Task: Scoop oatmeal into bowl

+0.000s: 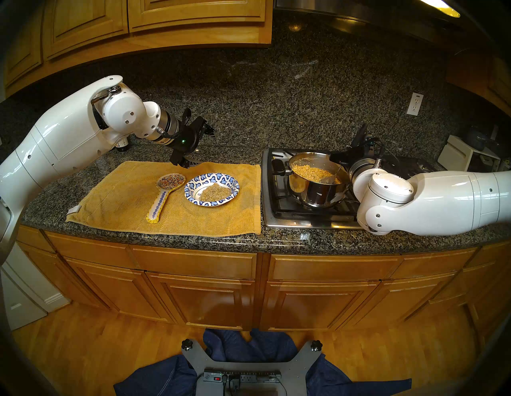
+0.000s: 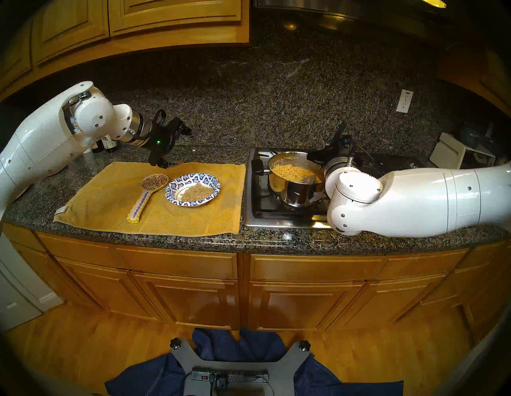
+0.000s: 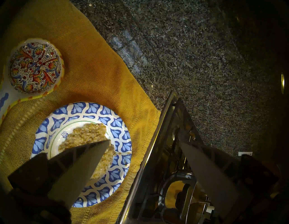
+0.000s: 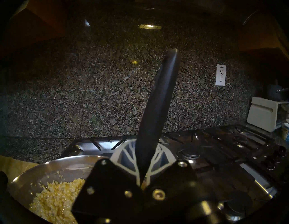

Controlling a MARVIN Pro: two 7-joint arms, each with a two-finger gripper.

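Right end effector [image 1: 338, 158] is clamped on a black-handled spoon [image 4: 158, 109] dipping into the pot's [image 1: 318, 193] oatmeal [image 1: 311, 171]; the bowl [image 1: 211, 189] lies well to its left on the tabletop, nearer the open, idle left end effector [image 1: 197, 146].

1. Your head views are lit well enough: warm light from a hood lamp [image 1: 448, 8] at 1 o'clock, with glare on the white arm shells.
2. Fisheye bends the cabinets [image 1: 154, 22] hard, and there's a dark rim all round.
3. Both wrist views are dim; corners go black.
4. Left wrist: the near fingers [image 3: 81, 169] are blurry and shadowed.
5. Right wrist: lamp reflection at 12 on the granite backsplash [image 4: 150, 26].
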